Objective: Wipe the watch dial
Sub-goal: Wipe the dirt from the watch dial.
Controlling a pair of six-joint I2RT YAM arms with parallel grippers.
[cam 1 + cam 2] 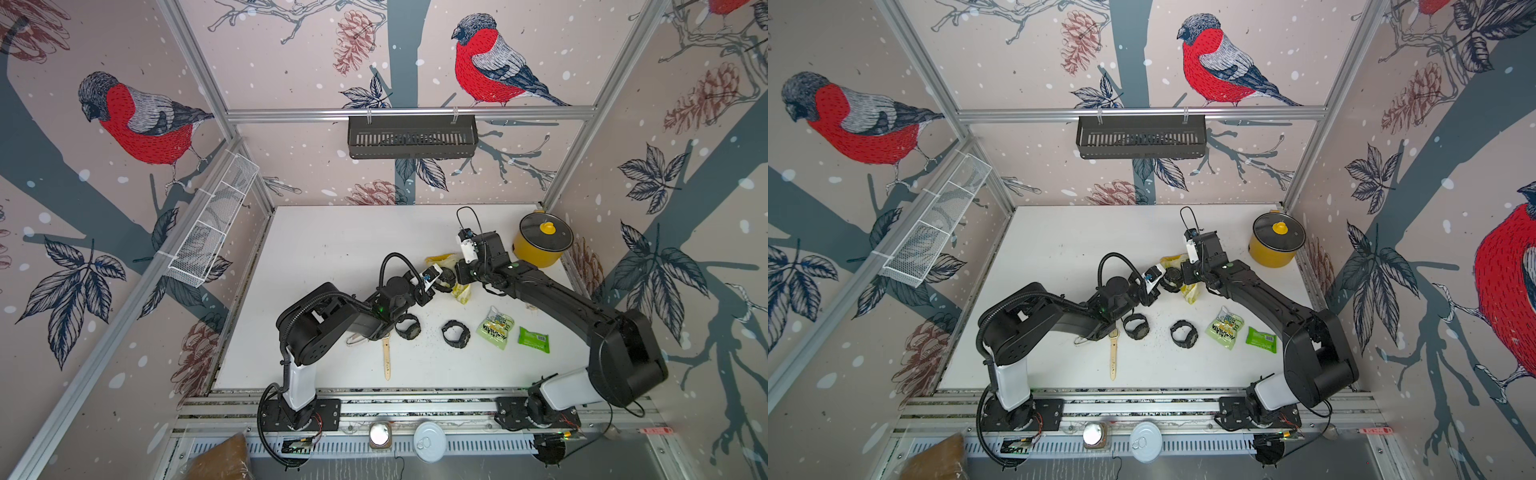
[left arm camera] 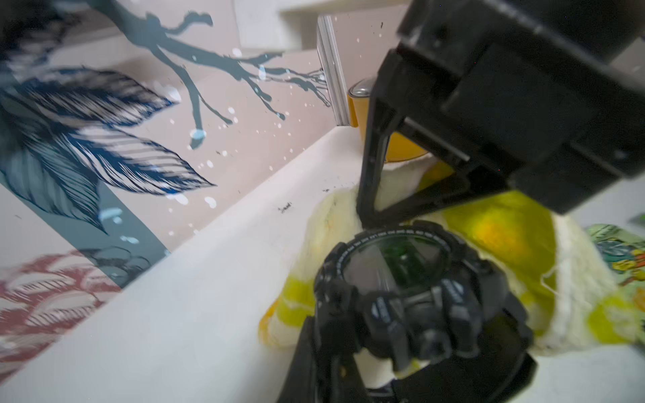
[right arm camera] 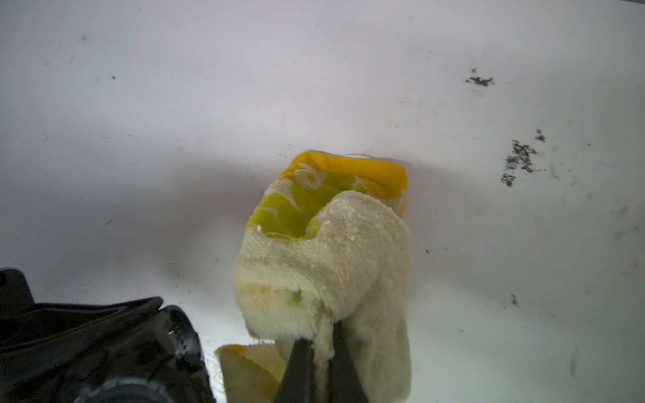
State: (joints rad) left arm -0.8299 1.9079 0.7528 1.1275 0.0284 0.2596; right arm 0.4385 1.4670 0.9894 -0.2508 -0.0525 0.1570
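A chunky black watch (image 2: 394, 279) is held above the table, and my left gripper (image 2: 401, 352) is shut on its strap. Its round glass dial (image 2: 387, 268) faces up and is uncovered. A yellow and cream terry cloth (image 3: 324, 251) hangs pinched in my right gripper (image 3: 319, 352), which is shut on a fold of it. In the left wrist view the right gripper (image 2: 370, 216) reaches the far rim of the dial, with the cloth (image 2: 506, 244) draped behind and beside the watch. In both top views the watch (image 1: 447, 275) (image 1: 1171, 276) sits between the two grippers, mid-table.
Two more black watches (image 1: 407, 327) (image 1: 456, 333) and a beige-strap watch (image 1: 387, 359) lie near the left arm. Two green snack packets (image 1: 495, 327) (image 1: 534, 339) lie beside the right arm. A yellow lidded pot (image 1: 542, 245) stands at the back right corner.
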